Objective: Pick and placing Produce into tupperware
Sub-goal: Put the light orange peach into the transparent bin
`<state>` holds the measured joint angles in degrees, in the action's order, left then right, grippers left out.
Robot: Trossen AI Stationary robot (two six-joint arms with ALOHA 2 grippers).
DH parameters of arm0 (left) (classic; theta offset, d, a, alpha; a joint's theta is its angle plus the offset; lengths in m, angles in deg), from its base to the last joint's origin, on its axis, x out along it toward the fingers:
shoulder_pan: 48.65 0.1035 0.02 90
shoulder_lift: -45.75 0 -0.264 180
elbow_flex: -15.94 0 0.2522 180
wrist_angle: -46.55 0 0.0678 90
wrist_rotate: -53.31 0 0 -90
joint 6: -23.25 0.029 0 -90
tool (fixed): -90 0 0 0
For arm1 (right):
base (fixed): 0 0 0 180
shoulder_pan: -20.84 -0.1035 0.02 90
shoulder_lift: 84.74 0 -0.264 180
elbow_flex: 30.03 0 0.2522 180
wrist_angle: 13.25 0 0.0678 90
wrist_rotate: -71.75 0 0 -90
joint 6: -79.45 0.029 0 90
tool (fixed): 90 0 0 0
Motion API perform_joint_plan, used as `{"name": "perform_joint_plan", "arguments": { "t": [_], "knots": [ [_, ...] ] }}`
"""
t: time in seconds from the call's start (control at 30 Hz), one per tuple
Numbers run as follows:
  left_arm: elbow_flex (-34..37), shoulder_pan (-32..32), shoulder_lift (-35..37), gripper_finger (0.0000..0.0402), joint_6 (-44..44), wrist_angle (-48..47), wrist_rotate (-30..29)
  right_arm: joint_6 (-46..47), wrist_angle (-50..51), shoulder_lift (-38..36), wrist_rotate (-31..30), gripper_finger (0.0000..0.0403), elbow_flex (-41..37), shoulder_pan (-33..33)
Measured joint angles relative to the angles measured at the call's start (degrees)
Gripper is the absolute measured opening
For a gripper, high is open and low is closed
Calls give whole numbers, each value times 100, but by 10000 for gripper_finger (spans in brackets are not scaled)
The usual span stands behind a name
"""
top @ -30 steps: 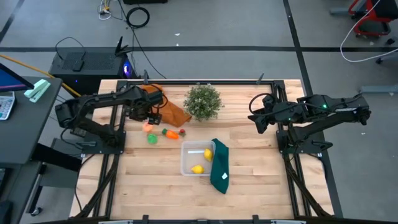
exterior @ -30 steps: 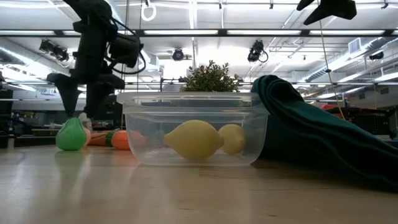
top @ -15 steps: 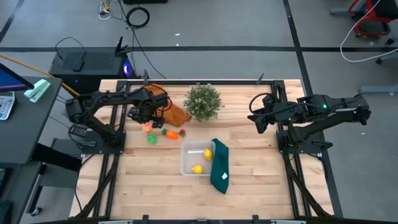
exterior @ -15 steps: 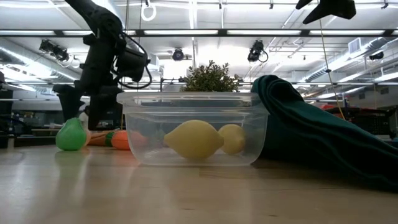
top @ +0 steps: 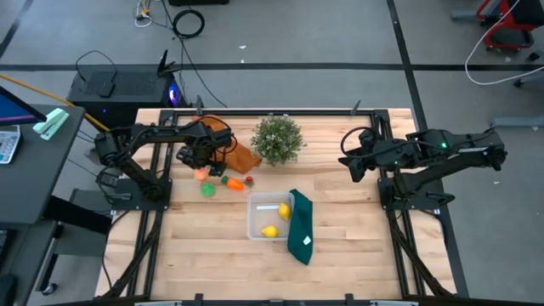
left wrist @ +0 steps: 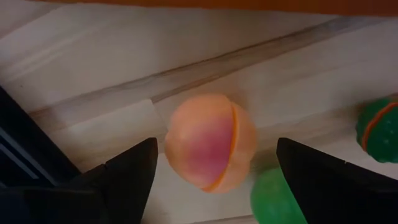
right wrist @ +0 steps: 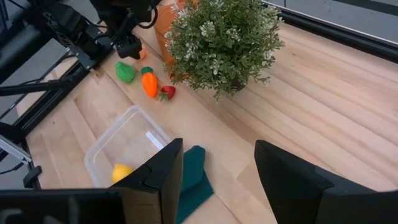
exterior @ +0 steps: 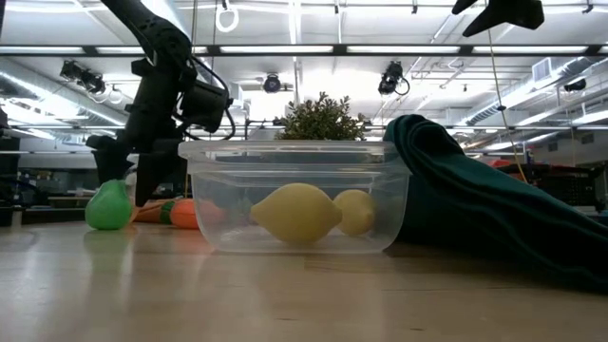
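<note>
In the left wrist view my left gripper (left wrist: 214, 165) is open, pointing down, with a finger on either side of the pink peach (left wrist: 210, 143) and a gap to each. The peach rests on the wood near the left edge (top: 201, 174), below the gripper (top: 197, 161). Beside it lie the green piece (top: 207, 189), the orange carrot (top: 231, 181) and the red piece (top: 249, 180). The clear tupperware (top: 253, 223) holds two lemons (top: 285, 211) (top: 270, 230). My right gripper (right wrist: 217, 180) is open and waits high over the table's right side (top: 348, 161).
A bushy potted plant (top: 277, 138) stands at the far middle of the table, with an orange cloth (top: 234, 151) to its left. A dark green cloth (top: 300, 225) is heaped against the tupperware's right side. Bare wood lies on the near and right parts of the table.
My left gripper has come down toward the peach and tipped from upright to a slant, while the arm behind it has shifted. Its fingers have stayed apart. The produce, the tupperware and my right arm have kept still.
</note>
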<state>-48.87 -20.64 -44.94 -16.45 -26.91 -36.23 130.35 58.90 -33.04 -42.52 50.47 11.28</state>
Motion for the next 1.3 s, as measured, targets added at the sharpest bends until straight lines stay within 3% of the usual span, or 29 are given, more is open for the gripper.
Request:
{"name": "perform_joint_plan", "arguments": {
  "t": [0.7,1.03,1.3],
  "knots": [
    [4,11,-9,339,52,-3,44,-2,2,0,-2,165,0,0],
    [830,0,-9,339,-10,230,64,-2,4,1,-4,165,0,2],
    [871,0,11,339,81,419,56,-7,4,2,-7,165,0,0]
  ]
}}
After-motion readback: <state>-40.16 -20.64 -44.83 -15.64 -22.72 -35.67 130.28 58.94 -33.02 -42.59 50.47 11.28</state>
